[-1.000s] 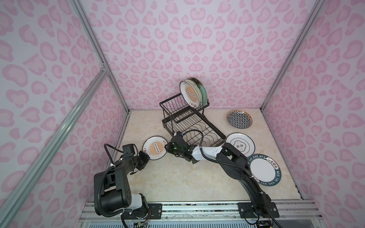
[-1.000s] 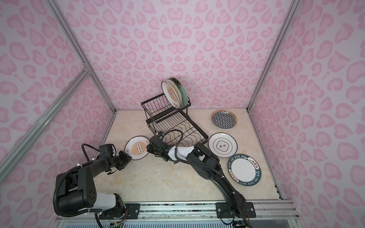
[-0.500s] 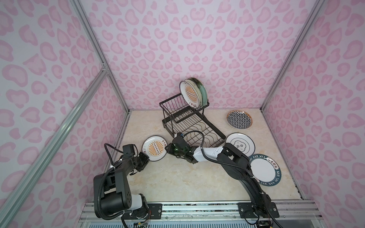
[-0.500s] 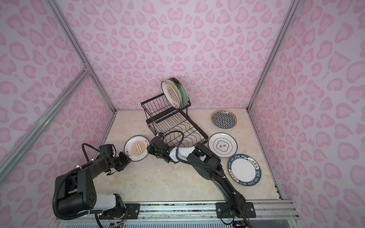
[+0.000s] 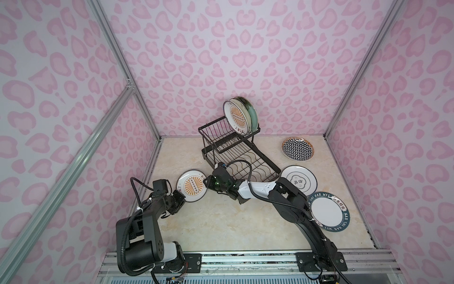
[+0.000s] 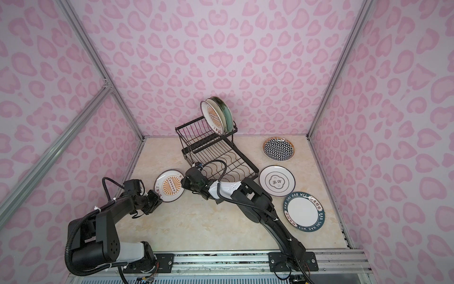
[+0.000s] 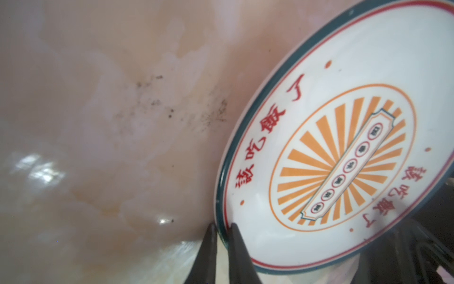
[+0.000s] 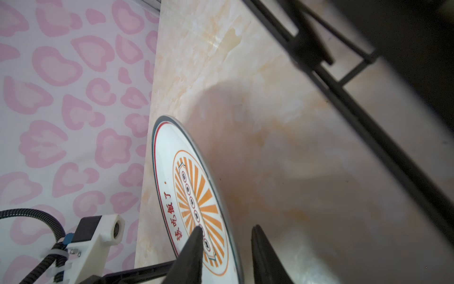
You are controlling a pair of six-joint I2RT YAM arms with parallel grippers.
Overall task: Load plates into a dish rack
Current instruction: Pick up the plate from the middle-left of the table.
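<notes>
Near the marbled bench's (image 5: 221, 221) left edge, my left gripper (image 7: 222, 226) is pinched tight on the rim of the glossy, round orange sunburst plate (image 5: 191, 186), which is tilted. My right gripper (image 8: 227, 228) straddles the opposite rim, jaws parted, not clamped. Behind it, the black wire dish rack (image 5: 266, 157) holds upright plates (image 5: 237, 118). Toward the right edge, a geometric plate (image 5: 297, 148), a cloud-outline plate (image 5: 298, 182) and a teal-lettered plate (image 5: 328, 211) lie flat.

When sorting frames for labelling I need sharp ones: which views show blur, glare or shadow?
Left wrist view: the table is soft, with white glare patches; the sunburst plate prints sharp where the left gripper pinches its rim. Right wrist view: the rack shows as blurred dark bars, and the plate throws a broad soft shadow. Both top views: evenly lit, sharp.
</notes>
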